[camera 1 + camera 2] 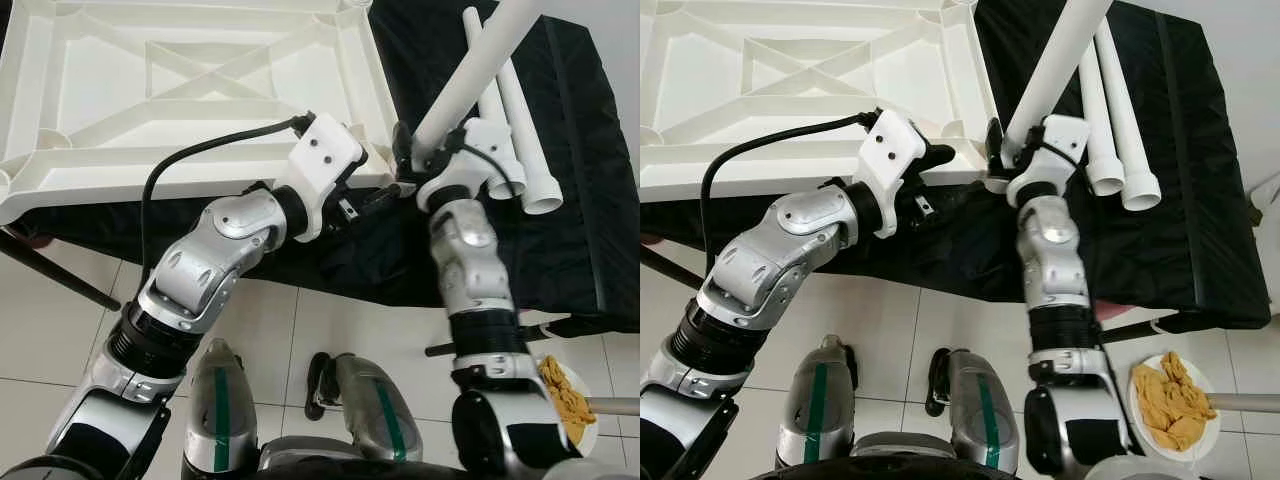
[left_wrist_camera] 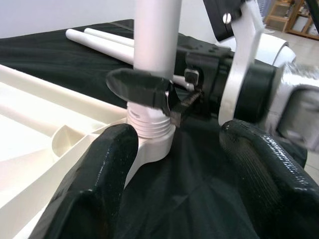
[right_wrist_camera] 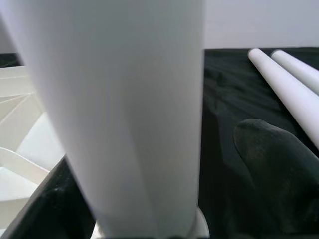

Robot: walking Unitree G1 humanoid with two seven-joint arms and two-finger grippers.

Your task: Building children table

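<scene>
— Right gripper [image 2: 149, 92] is open around the white leg [image 1: 470, 70], from what I see on my screens. One black finger [image 2: 139, 87] crosses its front just above the threaded end; the other is hidden behind the tube.

— Where does that leg sit?

— Upright, its threaded end in the corner socket [image 2: 149, 144] of the upturned white tabletop [image 1: 180, 90], which lies ribs-up on the black cloth [image 1: 580, 200]. How far it is screwed in I cannot tell. The leg's top is cut off in both head views, and the right wrist camera gets little beyond blurred white tube.

— And the left gripper?

— Left gripper [image 2: 174, 164] has its fingers spread wide, one on either side of that corner socket, touching nothing I can make out (the near finger may brush the tabletop rim, too close to judge).

— Other parts?

— Two spare legs [image 1: 1120, 120] lie side by side on the cloth, beyond the right arm. A plate [image 1: 1175, 405] of something yellow sits by the floor edge, partly cut off.
</scene>
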